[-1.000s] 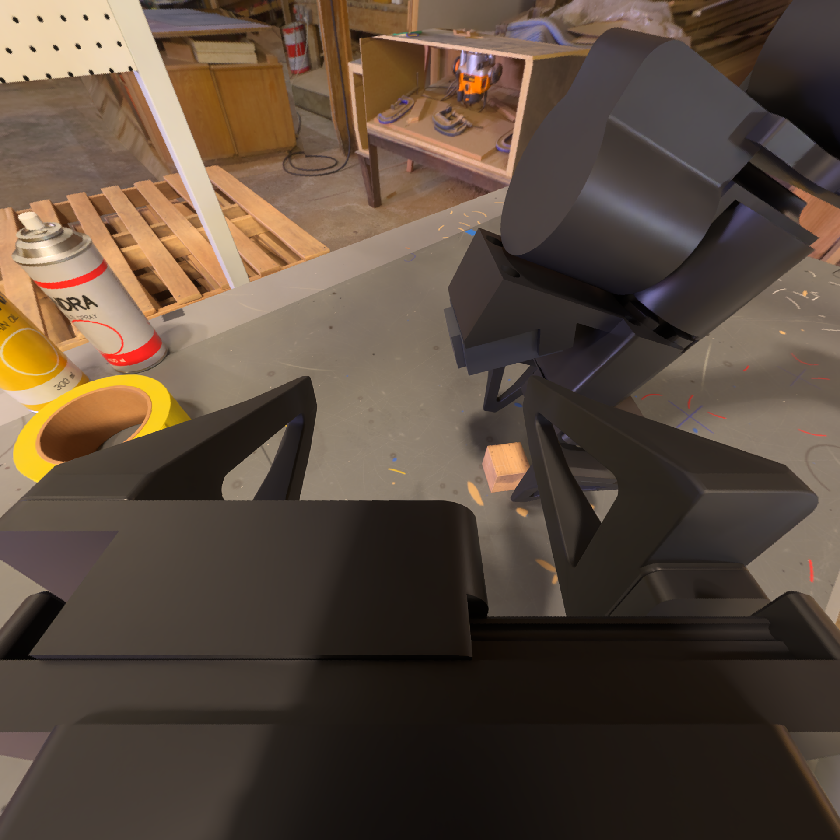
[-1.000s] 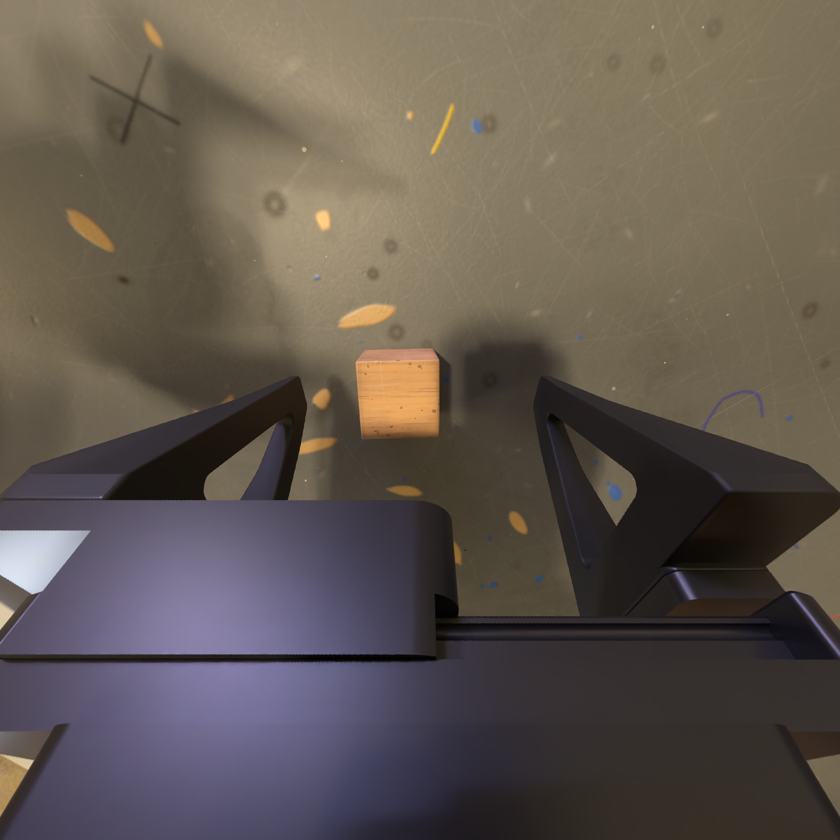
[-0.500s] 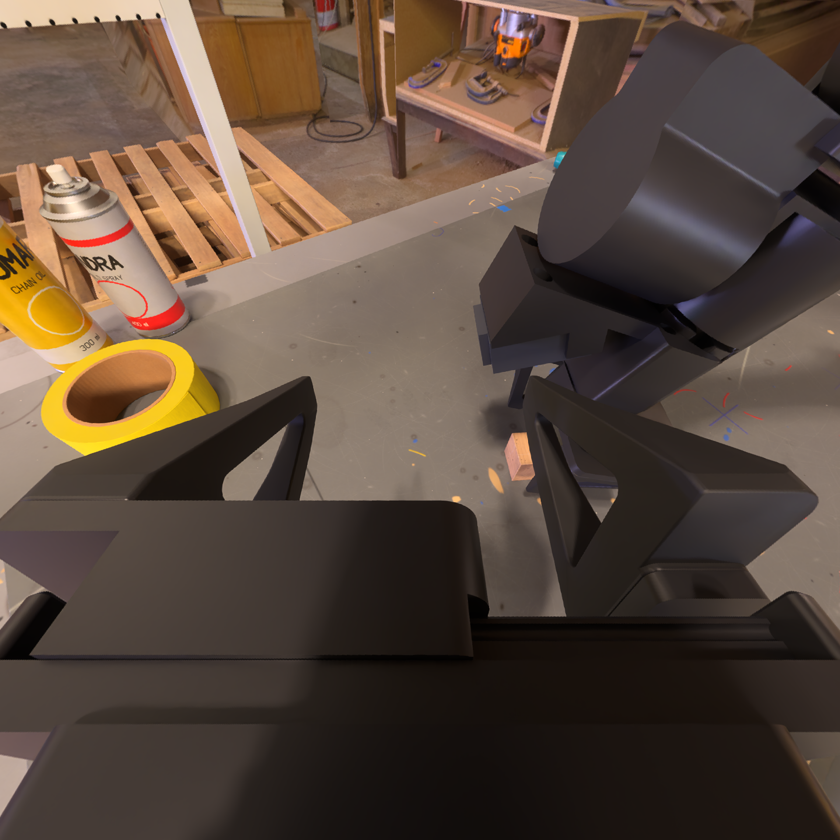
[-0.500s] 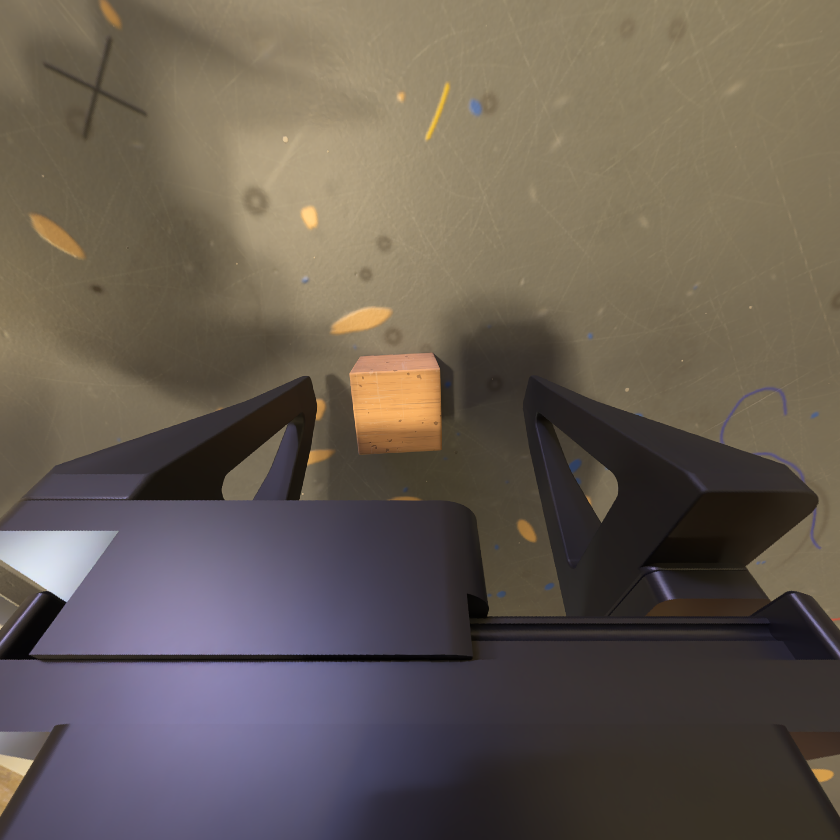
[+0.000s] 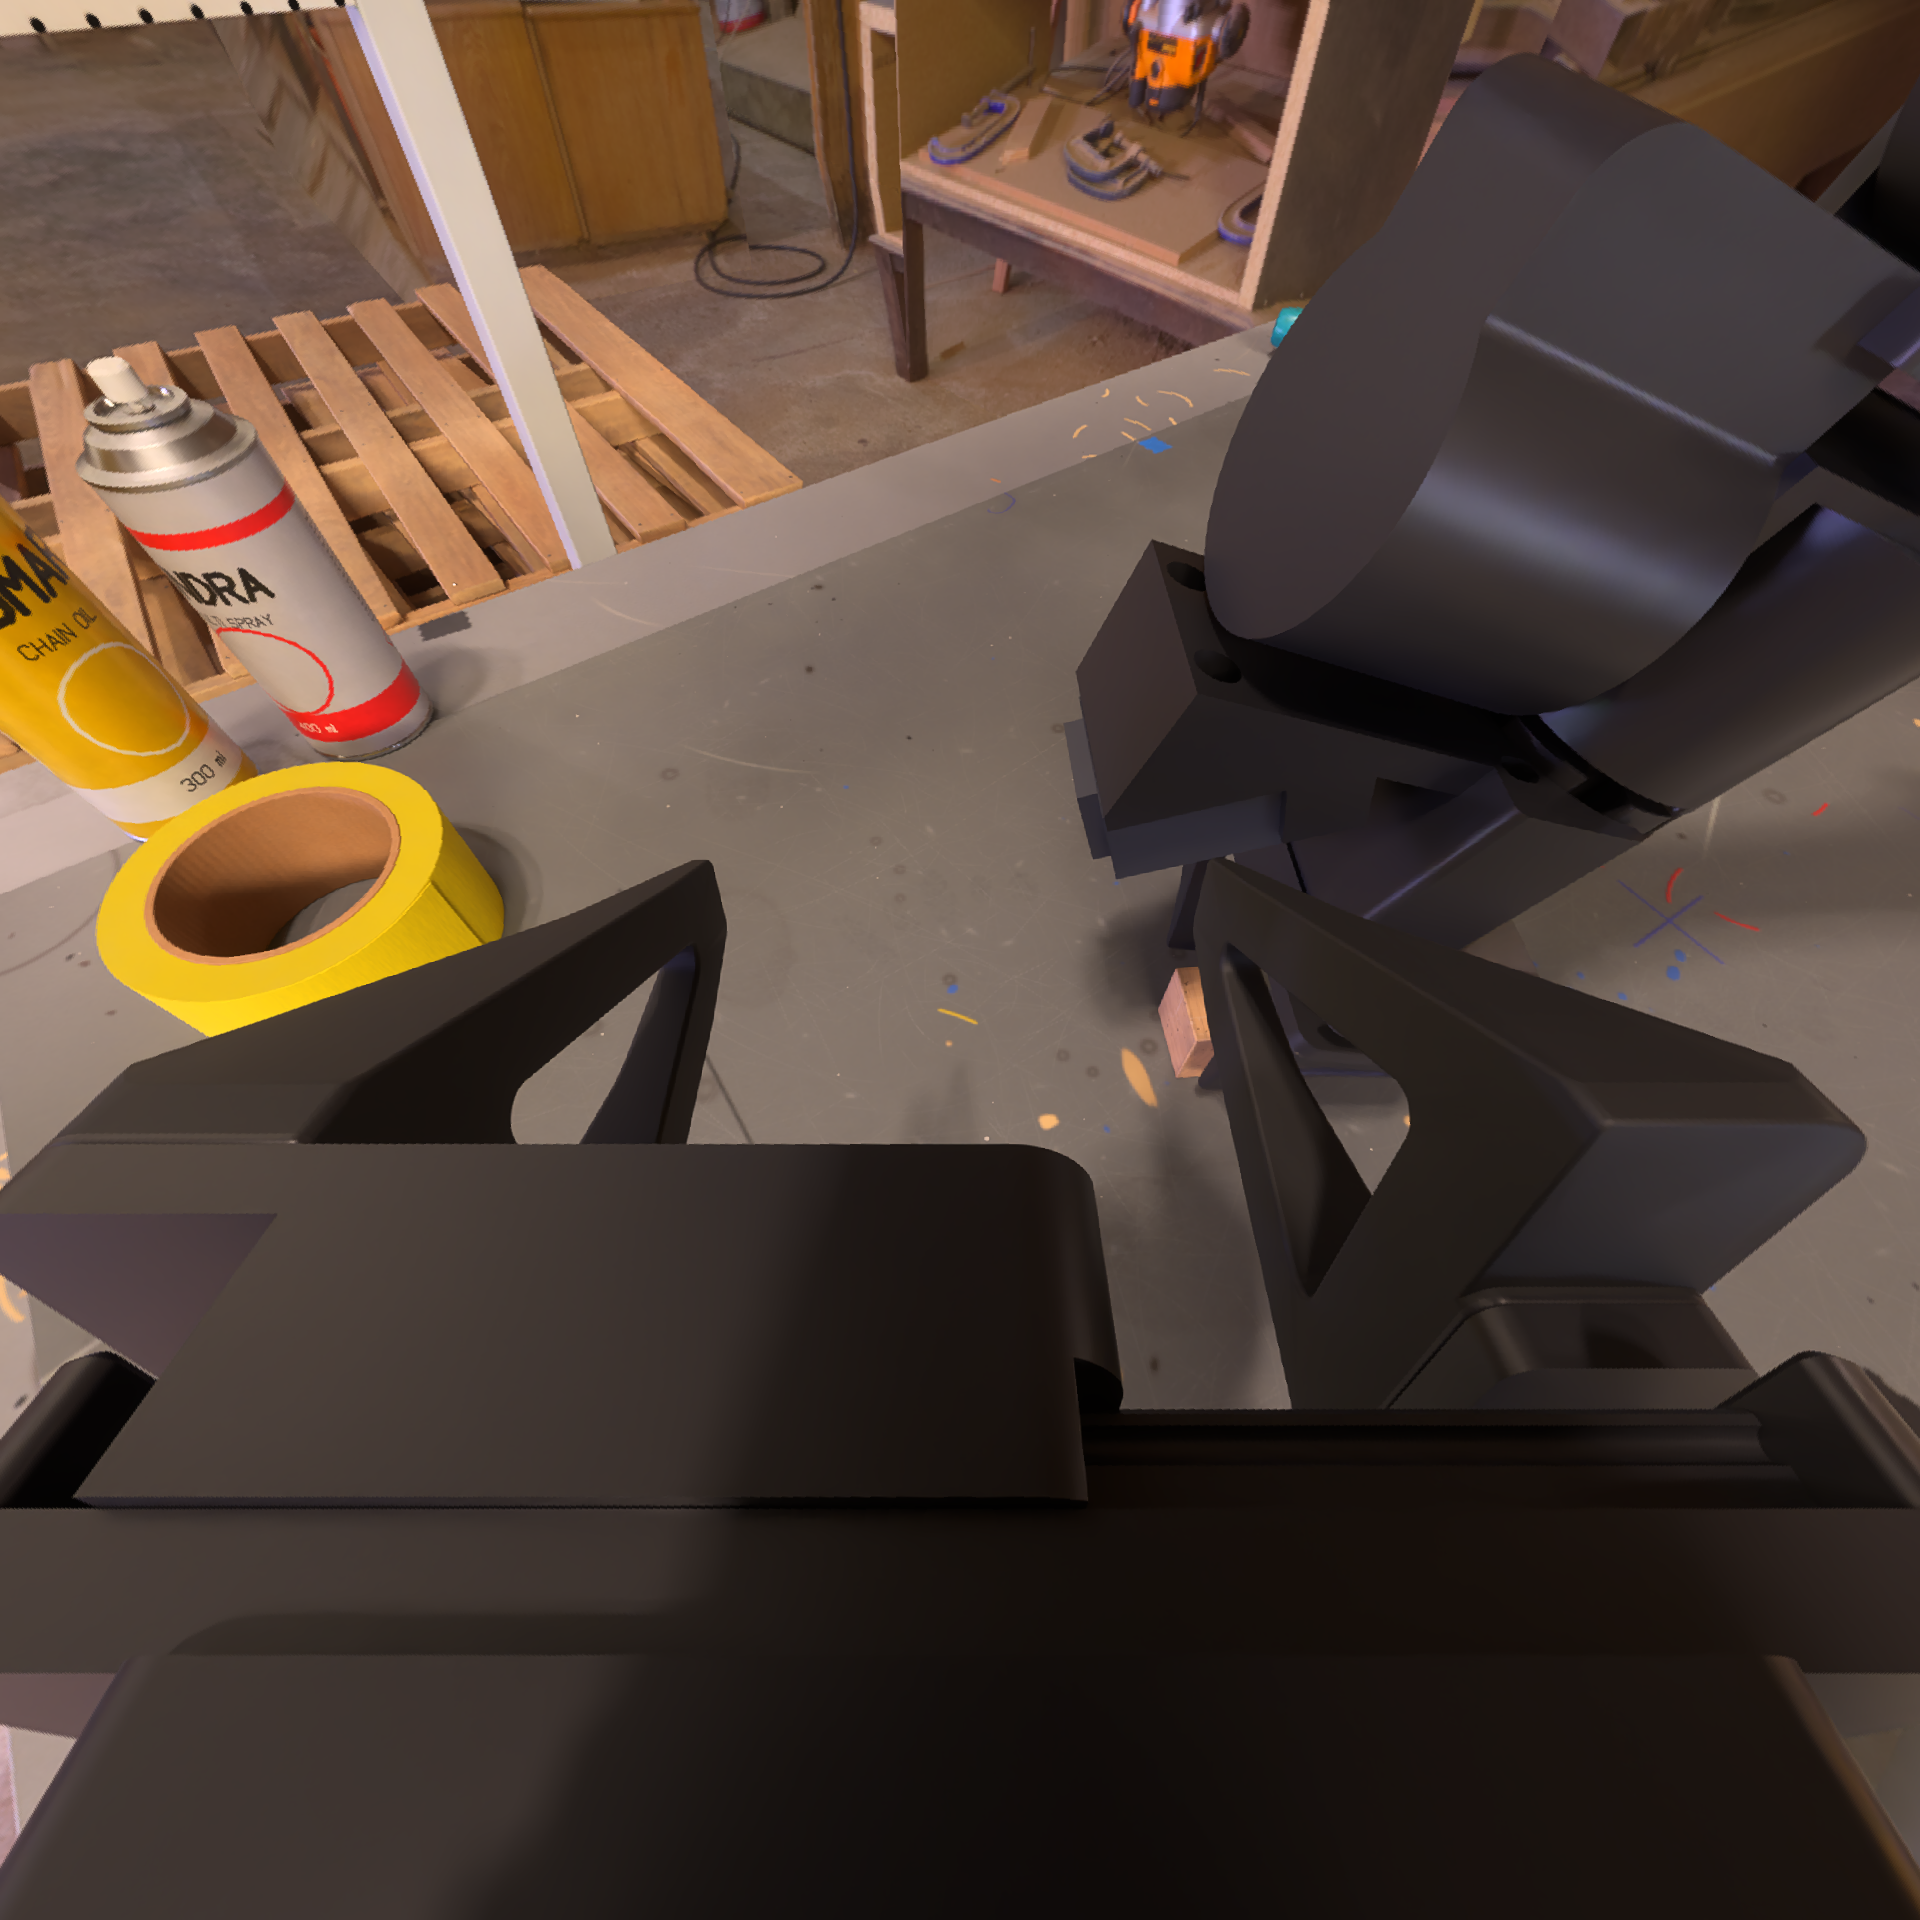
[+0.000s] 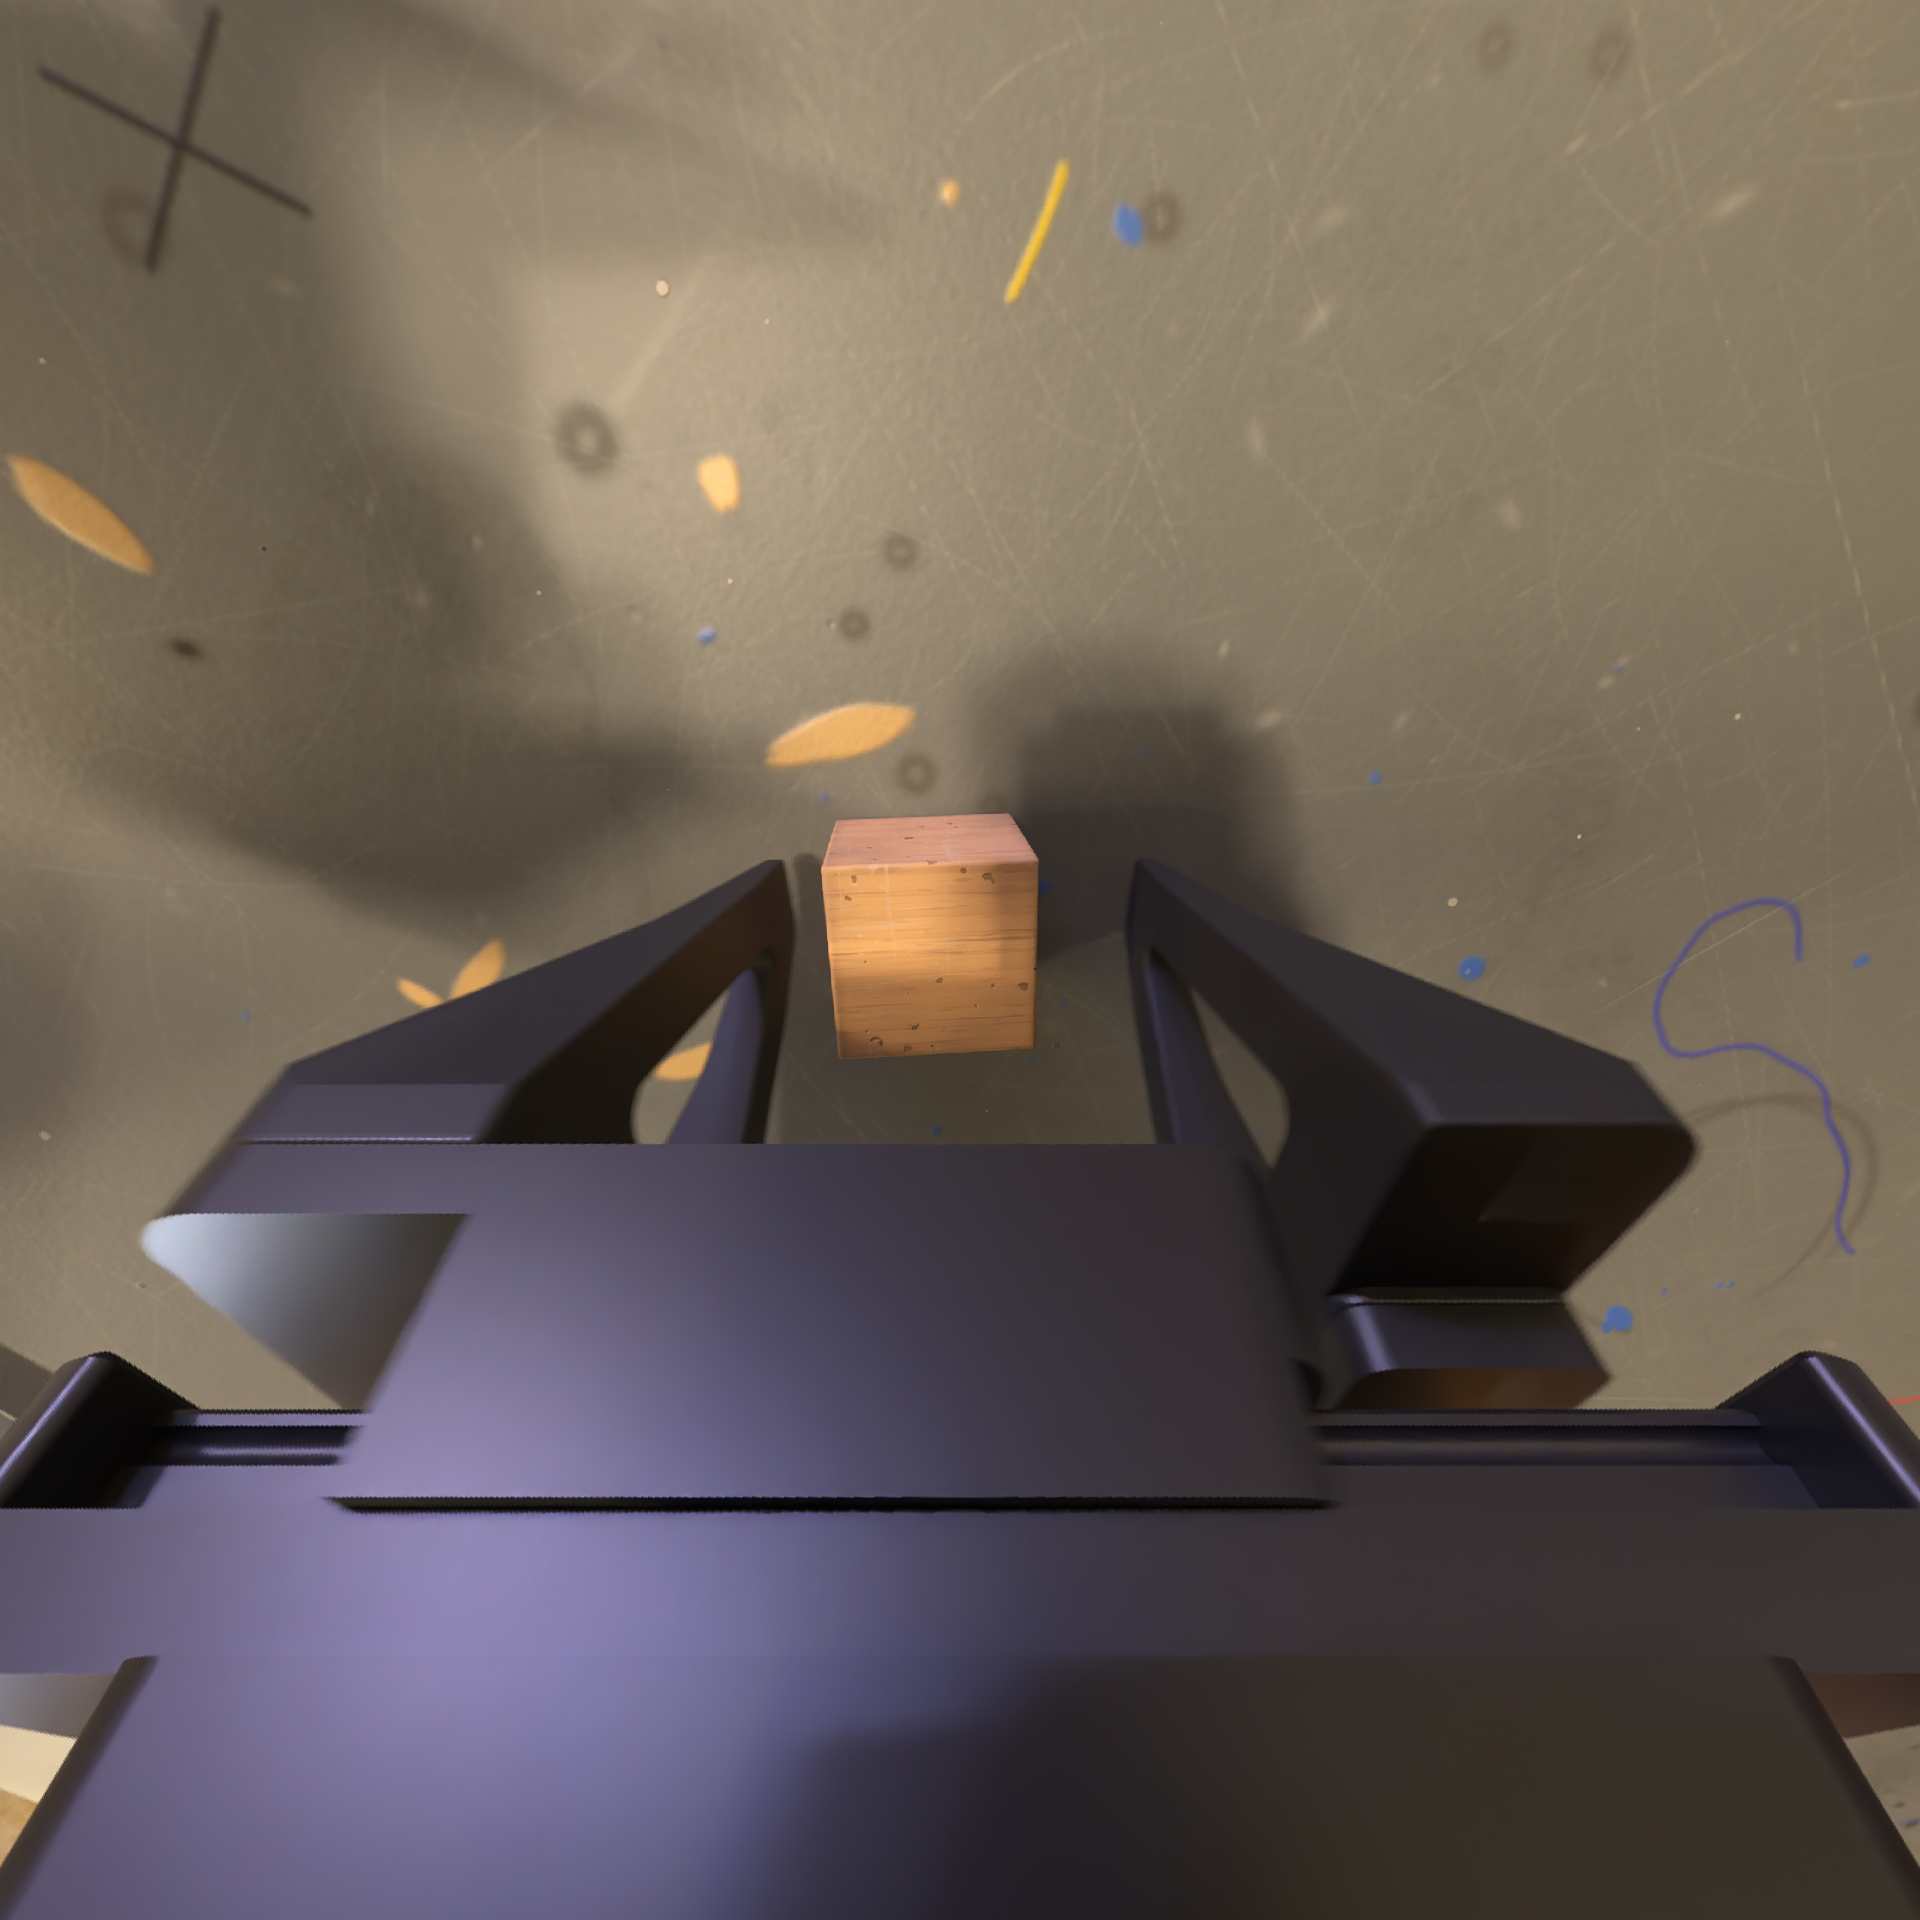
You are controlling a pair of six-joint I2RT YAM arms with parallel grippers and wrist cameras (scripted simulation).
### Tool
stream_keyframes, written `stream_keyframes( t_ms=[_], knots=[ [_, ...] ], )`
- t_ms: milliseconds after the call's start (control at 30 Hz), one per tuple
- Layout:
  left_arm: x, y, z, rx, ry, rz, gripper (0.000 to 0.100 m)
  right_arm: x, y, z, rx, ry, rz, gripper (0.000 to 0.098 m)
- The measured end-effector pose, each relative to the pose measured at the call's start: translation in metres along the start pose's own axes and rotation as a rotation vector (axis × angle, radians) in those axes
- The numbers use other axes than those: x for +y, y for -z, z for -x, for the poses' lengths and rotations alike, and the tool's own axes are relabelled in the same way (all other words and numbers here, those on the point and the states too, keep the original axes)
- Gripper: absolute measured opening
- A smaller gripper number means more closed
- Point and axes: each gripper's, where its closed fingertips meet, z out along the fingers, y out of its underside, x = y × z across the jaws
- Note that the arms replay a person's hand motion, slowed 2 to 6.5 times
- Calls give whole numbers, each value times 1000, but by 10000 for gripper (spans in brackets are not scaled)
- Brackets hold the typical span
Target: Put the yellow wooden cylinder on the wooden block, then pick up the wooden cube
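The small wooden cube (image 6: 930, 935) stands on the grey table between the fingers of my right gripper (image 6: 961, 868). The jaws are narrowed around it: the left finger is nearly touching the cube, and a small gap shows at the right finger. In the left wrist view only an edge of the cube (image 5: 1184, 1023) shows, under the right arm (image 5: 1507, 540) and behind my own finger. My left gripper (image 5: 954, 873) is open and empty, off to the cube's side. The yellow cylinder and the wooden block are not in view.
A yellow tape roll (image 5: 291, 894) lies at the left. Behind it stand a grey and red spray can (image 5: 249, 582) and a yellow can (image 5: 94, 686), near the table's far edge (image 5: 727, 582). Wood chips and paint marks dot the table (image 6: 1455, 416).
My right gripper's fingers have moved inward around the cube and come lower over it. My left gripper has turned down and to the left, so the tape roll and cans show more.
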Motion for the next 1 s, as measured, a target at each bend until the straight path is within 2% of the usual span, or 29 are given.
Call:
stream_keyframes(
  t_ms=[100,367,633,800,1000],
  knots=[
    [1,0,0,0,0,2,772,0,0,2,-10,12,-2,306],
    [1,0,-2,3,-6,8,768,5,2,1,-5,24,-1,304],
    [1,0,-3,7,-9,11,764,28,16,-9,6,20,11,304],
    [2,-1,-4,8,-10,13,761,44,43,-29,23,-19,-26,304],
    [2,-4,-6,9,-11,19,754,75,92,-70,96,-105,-75,304]
  ],
)
